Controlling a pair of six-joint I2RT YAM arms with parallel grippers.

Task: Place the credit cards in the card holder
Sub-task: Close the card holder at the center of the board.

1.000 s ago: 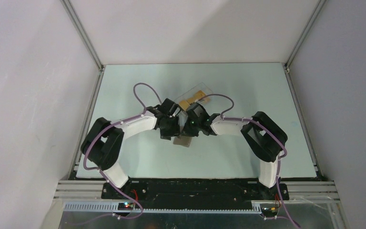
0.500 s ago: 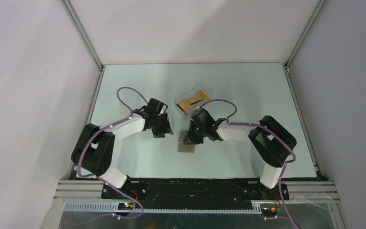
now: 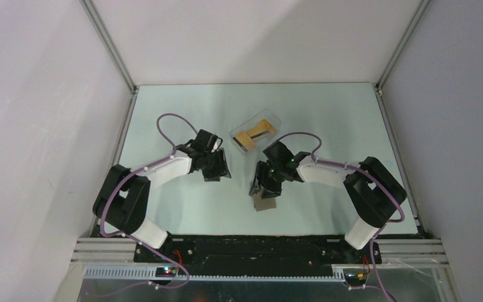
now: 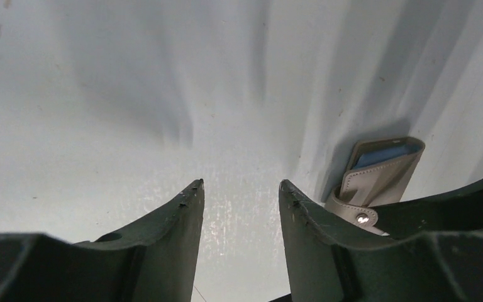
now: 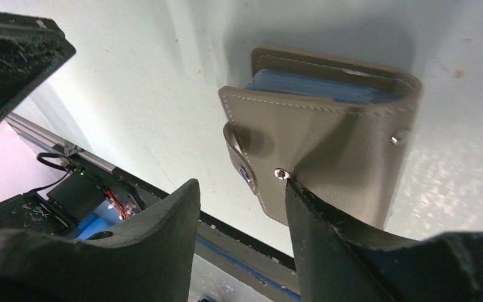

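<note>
The left hand [image 4: 241,184] hangs spread over bare desk [image 3: 182,107]. At centre, the credit cards [image 3: 251,134] lie in a clear box [image 3: 272,121]. The right hand [image 5: 239,182], fingers parted and empty, hovers at the card holder [image 5: 327,157] near the desk's front edge. The holder looks light and floppy, probably best pinched at its folded spine.

Taupe card holder [image 5: 327,154], blue inside
</note>
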